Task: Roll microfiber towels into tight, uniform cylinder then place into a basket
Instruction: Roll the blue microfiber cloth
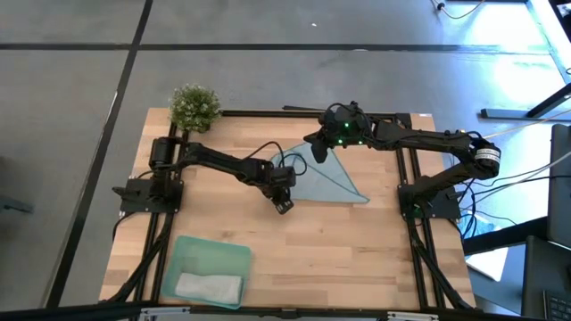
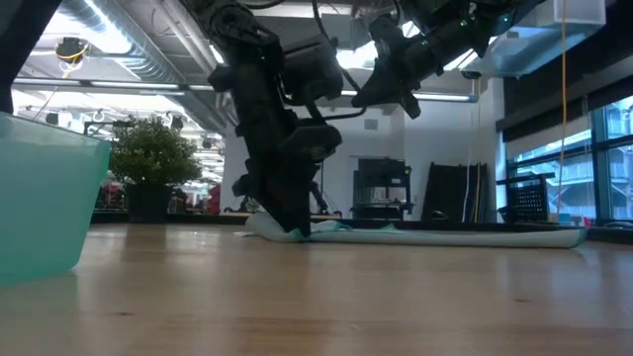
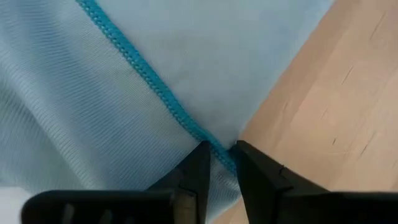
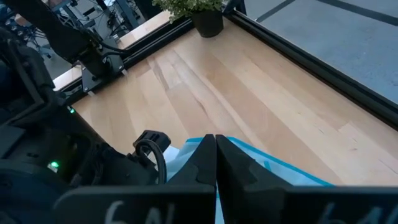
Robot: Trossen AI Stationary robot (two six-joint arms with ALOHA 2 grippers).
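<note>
Blue cloth is what we are watching first: the light blue towel (image 1: 335,181) is lying flat near the middle of the wooden table (image 1: 357,250), spread into a rough triangle with one point toward the far edge. We are seeing the left gripper (image 1: 284,205) pressing down at the towel's near-left corner, and in the left wrist view its fingers (image 3: 198,171) are nearly together, pinching the darker stitched hem (image 3: 146,84) right at the cloth's edge. In the low view that arm is coming down to the tabletop, with the towel running as a thin flat strip away from it. We are finding the right gripper (image 1: 318,152) hovering above the towel's far point, raised off the table in the low view; its fingers (image 4: 205,158) are pressed together with nothing visible between them. Moving outward, the mint-green basket (image 1: 234,256) is sitting at the near-left part of the table, well apart from both arms, and the pale grey towel (image 1: 208,286) is lying inside it. A small potted plant (image 1: 194,106) is standing at the far-left corner.
</note>
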